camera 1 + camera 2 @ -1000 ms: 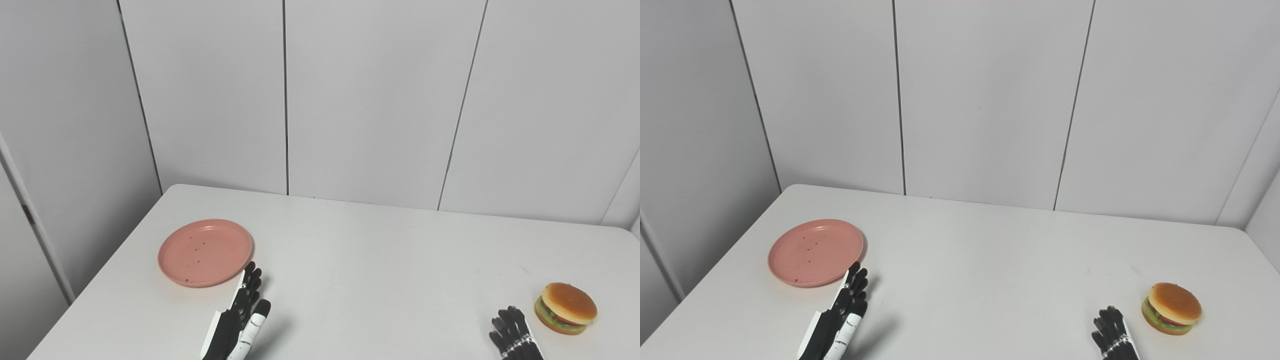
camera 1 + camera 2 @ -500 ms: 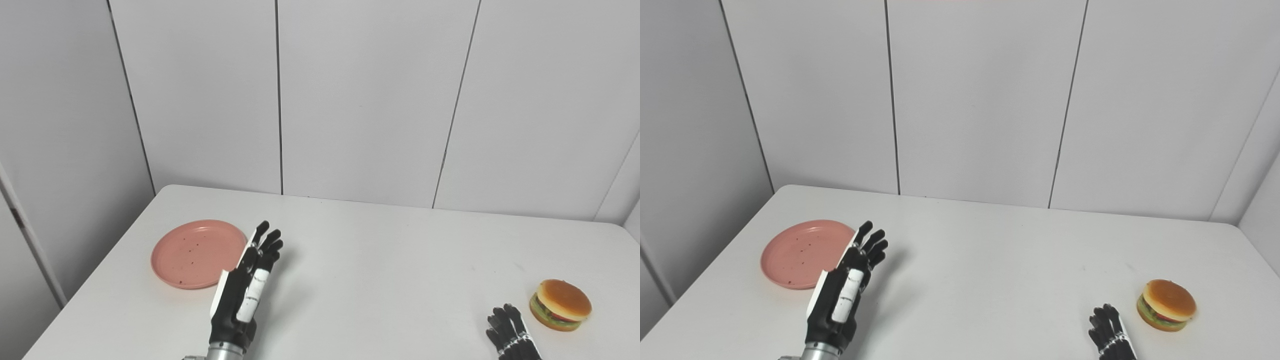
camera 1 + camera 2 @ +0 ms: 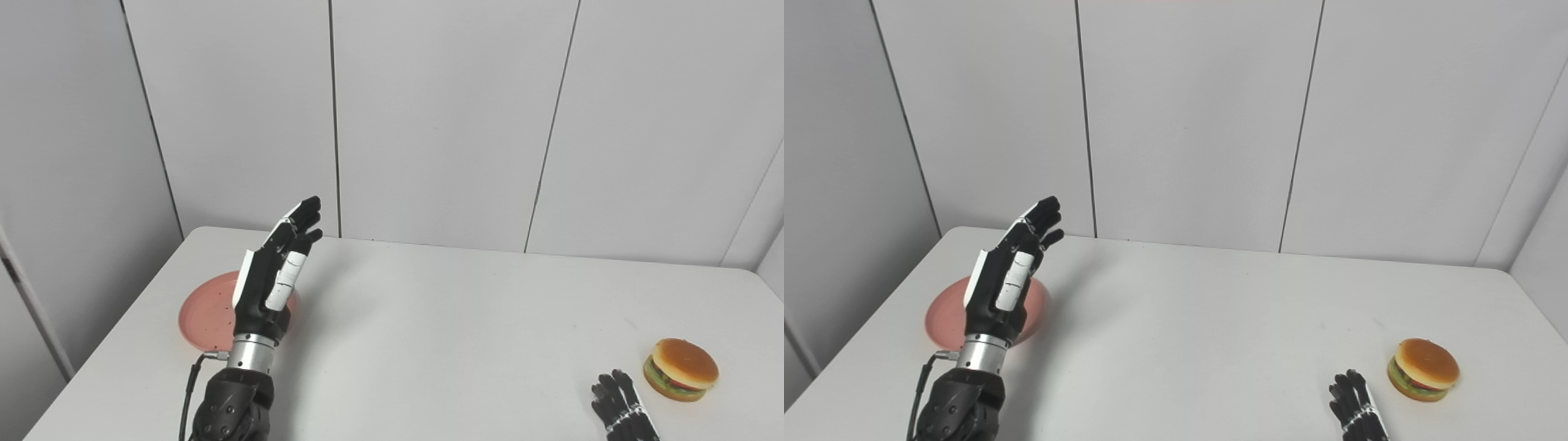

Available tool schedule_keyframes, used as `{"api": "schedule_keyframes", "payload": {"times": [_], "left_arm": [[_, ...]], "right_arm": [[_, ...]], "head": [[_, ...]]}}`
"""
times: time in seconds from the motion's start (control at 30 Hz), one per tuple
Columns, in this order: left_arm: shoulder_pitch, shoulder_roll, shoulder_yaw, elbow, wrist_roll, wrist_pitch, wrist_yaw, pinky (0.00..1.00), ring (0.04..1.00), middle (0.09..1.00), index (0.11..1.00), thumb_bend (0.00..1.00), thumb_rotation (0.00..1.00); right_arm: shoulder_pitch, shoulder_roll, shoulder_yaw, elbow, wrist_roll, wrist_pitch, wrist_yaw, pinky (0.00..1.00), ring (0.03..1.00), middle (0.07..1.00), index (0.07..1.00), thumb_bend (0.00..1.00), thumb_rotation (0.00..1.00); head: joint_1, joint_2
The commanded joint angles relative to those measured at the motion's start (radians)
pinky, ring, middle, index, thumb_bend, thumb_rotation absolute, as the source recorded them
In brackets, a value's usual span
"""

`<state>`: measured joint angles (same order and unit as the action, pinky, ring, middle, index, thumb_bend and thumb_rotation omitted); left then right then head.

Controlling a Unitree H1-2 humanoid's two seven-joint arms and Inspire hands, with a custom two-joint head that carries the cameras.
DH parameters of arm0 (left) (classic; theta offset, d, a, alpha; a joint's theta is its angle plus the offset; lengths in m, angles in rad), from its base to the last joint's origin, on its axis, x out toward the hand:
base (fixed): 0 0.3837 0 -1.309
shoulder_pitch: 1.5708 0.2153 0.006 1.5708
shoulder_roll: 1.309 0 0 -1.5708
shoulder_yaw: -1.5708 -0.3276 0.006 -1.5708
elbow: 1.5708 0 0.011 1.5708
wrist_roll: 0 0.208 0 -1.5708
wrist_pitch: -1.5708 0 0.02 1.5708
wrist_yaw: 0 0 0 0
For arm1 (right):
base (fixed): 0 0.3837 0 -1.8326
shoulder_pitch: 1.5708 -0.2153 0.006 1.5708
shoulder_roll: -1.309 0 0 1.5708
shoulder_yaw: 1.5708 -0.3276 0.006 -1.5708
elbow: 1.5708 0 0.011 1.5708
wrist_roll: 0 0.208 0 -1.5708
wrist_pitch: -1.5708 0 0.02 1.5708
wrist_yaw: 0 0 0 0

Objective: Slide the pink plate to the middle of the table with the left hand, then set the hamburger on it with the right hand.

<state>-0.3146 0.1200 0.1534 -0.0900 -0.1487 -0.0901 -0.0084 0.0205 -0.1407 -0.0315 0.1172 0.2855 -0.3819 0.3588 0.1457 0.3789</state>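
Note:
The pink plate point(image 3: 205, 315) lies flat near the table's left side, partly hidden behind my left hand. My left hand point(image 3: 274, 272) is raised above the plate, open, fingers straight and pointing up and away, holding nothing. The hamburger point(image 3: 681, 369) sits near the table's right front edge. My right hand point(image 3: 620, 409) rests low at the front, just left of the hamburger and apart from it, fingers spread, empty. In the right eye view the plate point(image 3: 942, 318), left hand point(image 3: 1009, 275), hamburger point(image 3: 1423, 369) and right hand point(image 3: 1353, 410) show the same.
The white table point(image 3: 441, 318) stretches between the plate and the hamburger. Grey wall panels point(image 3: 429, 122) stand right behind its far edge. The table's left edge runs close to the plate.
My left hand has risen from the table beside the plate to high over it, arm now well in view. The right hand stays put. The camera has shifted a little.

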Motion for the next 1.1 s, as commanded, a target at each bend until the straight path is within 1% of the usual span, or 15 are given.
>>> {"api": "schedule_keyframes", "payload": {"times": [0.0,0.1,0.2,0.23,0.33,0.4,0.43,0.47,0.53,0.63,0.7,0.8,0.9,1.07], "left_arm": [[-0.064,0.036,0.019,0.000,-0.026,0.010,-0.011,0.83,0.925,0.895,0.780,0.94,0.81],[-0.086,0.077,0.045,0.020,-0.036,0.021,-0.010,0.81,0.918,0.883,0.787,0.92,0.83],[-0.120,0.126,0.077,0.088,-0.062,-0.022,-0.032,0.81,0.897,0.878,0.794,0.89,0.84],[-0.130,0.140,0.086,0.109,-0.074,-0.031,-0.041,0.82,0.900,0.883,0.798,0.89,0.83],[-0.158,0.171,0.114,0.169,-0.113,-0.039,-0.059,0.85,0.916,0.900,0.802,0.90,0.82],[-0.177,0.193,0.132,0.220,-0.122,-0.055,-0.060,0.81,0.931,0.912,0.830,0.93,0.82],[-0.185,0.202,0.138,0.243,-0.122,-0.065,-0.059,0.77,0.928,0.912,0.837,0.94,0.82],[-0.193,0.213,0.145,0.274,-0.124,-0.079,-0.064,0.77,0.928,0.912,0.838,0.94,0.82],[-0.206,0.226,0.158,0.327,-0.129,-0.100,-0.071,0.80,0.930,0.920,0.828,0.92,0.82],[-0.221,0.244,0.169,0.411,-0.147,-0.133,-0.090,0.81,0.931,0.924,0.821,0.91,0.82],[-0.231,0.253,0.176,0.459,-0.160,-0.152,-0.099,0.82,0.925,0.913,0.813,0.91,0.80],[-0.241,0.265,0.182,0.525,-0.162,-0.183,-0.105,0.80,0.901,0.883,0.799,0.91,0.78],[-0.258,0.289,0.187,0.630,-0.148,-0.225,-0.104,0.80,0.906,0.899,0.836,0.89,0.80],[-0.277,0.321,0.195,0.750,-0.158,-0.270,-0.113,0.83,0.929,0.916,0.873,0.88,0.82]], "right_arm": [[-0.048,-0.020,-0.014,0.101,-0.018,0.065,-0.034,1.00,0.973,0.967,0.986,0.89,0.92],[-0.048,-0.021,-0.014,0.103,-0.018,0.064,-0.033,1.00,0.973,0.966,0.985,0.89,0.92],[-0.047,-0.021,-0.015,0.105,-0.017,0.062,-0.033,1.00,0.967,0.959,0.980,0.88,0.92],[-0.047,-0.021,-0.015,0.106,-0.016,0.061,-0.032,1.00,0.966,0.958,0.979,0.88,0.91],[-0.046,-0.021,-0.015,0.107,-0.015,0.062,-0.033,1.00,0.965,0.956,0.977,0.88,0.91],[-0.045,-0.021,-0.016,0.106,-0.017,0.061,-0.034,0.99,0.963,0.953,0.975,0.88,0.91],[-0.044,-0.021,-0.016,0.107,-0.019,0.061,-0.035,0.99,0.960,0.949,0.973,0.88,0.91],[-0.044,-0.021,-0.016,0.106,-0.020,0.061,-0.036,0.99,0.959,0.949,0.973,0.88,0.91],[-0.043,-0.021,-0.016,0.106,-0.023,0.060,-0.038,0.98,0.954,0.944,0.966,0.89,0.91],[-0.041,-0.022,-0.016,0.102,-0.022,0.061,-0.037,0.98,0.953,0.943,0.967,0.89,0.91],[-0.040,-0.023,-0.017,0.102,-0.020,0.060,-0.035,0.98,0.949,0.941,0.967,0.89,0.91],[-0.040,-0.024,-0.017,0.104,-0.017,0.060,-0.033,0.98,0.947,0.938,0.964,0.89,0.91],[-0.037,-0.025,-0.017,0.099,-0.015,0.062,-0.031,0.98,0.945,0.937,0.965,0.89,0.91],[-0.033,-0.028,-0.019,0.094,-0.013,0.062,-0.031,0.97,0.943,0.935,0.967,0.89,0.90]], "head": [[0.001,0.001],[-0.001,0.000],[-0.002,0.000],[-0.002,0.000],[-0.004,0.002],[-0.005,0.003],[-0.005,0.003],[-0.005,0.004],[-0.006,0.005],[-0.008,0.008],[-0.008,0.010],[-0.008,0.010],[-0.009,0.012],[-0.009,0.016]]}}
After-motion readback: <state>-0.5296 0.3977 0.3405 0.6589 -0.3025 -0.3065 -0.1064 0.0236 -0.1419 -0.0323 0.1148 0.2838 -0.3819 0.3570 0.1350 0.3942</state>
